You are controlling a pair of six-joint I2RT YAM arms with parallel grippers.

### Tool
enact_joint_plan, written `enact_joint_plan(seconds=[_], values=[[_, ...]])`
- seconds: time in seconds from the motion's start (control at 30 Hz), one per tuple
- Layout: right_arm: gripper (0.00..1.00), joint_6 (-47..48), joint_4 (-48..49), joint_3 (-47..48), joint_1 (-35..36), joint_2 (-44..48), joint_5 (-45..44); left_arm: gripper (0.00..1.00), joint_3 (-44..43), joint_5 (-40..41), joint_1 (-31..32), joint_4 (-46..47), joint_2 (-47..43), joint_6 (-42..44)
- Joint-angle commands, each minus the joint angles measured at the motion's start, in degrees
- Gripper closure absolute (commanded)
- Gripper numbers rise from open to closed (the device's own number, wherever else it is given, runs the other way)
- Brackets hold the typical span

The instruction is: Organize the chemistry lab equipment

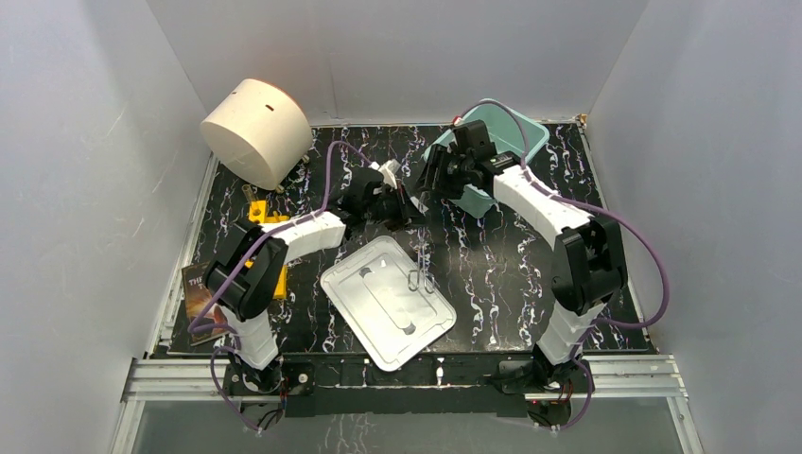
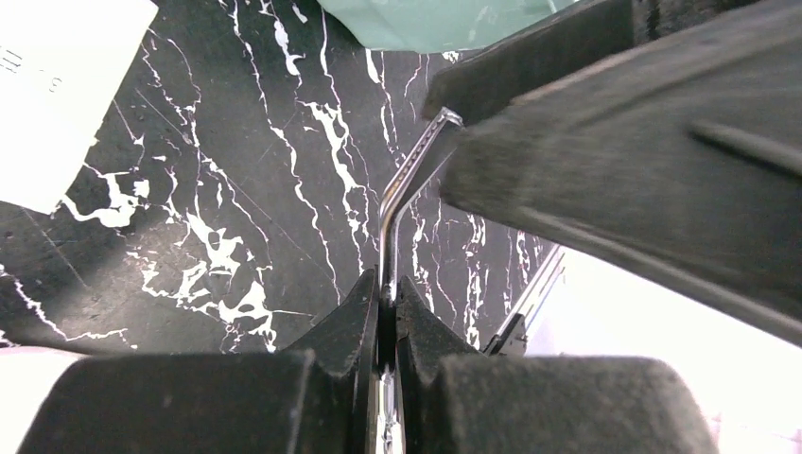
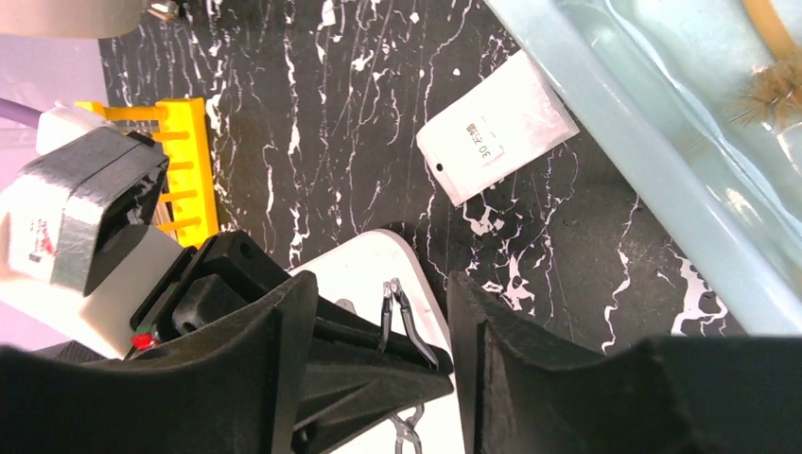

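Note:
Thin metal tongs (image 1: 419, 257) hang over the white lid (image 1: 378, 312), held near their tips by my left gripper (image 1: 402, 213). In the left wrist view the jaws (image 2: 388, 284) are shut tight on the tongs (image 2: 402, 189). My right gripper (image 1: 430, 184) stands open right beside them; in the right wrist view its fingers (image 3: 378, 293) straddle the left gripper's tip and the tongs (image 3: 397, 317) without touching the metal. A white packet (image 3: 496, 123) lies flat on the marble. Tan tubing (image 3: 771, 28) and a brush (image 3: 766, 95) lie inside the teal bin (image 3: 586, 123).
The teal bin (image 1: 525, 137) sits at the back right, and a cream cylinder (image 1: 255, 132) lies tipped over at the back left. A yellow rack (image 1: 265, 222) and a dark book (image 1: 194, 288) are by the left edge. White walls enclose the table.

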State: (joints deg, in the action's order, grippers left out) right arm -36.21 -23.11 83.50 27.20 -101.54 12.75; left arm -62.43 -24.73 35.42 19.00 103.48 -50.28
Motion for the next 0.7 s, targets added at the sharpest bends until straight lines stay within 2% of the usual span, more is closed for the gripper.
enact_joint_plan(seconds=[0.0, 0.23, 0.47, 0.67], values=[[0.35, -2.17, 2.90, 0.77, -0.75, 7.58, 1.32, 1.00, -2.53, 0.35, -0.20, -2.23, -6.22, 3.82], [0.25, -0.50, 4.86, -4.23, -0.75, 13.37, 3.52, 1.00, -4.55, -5.58, -3.35, -0.70, -7.23, 2.15], [0.16, 4.21, 11.40, -13.89, -0.73, 20.68, 12.20, 1.00, -7.69, -7.57, -5.71, 0.28, -8.38, -2.96], [0.15, 1.57, 15.46, -18.34, -0.49, 21.35, 16.62, 1.00, -9.04, -8.70, -5.71, 2.92, -8.40, -8.31]])
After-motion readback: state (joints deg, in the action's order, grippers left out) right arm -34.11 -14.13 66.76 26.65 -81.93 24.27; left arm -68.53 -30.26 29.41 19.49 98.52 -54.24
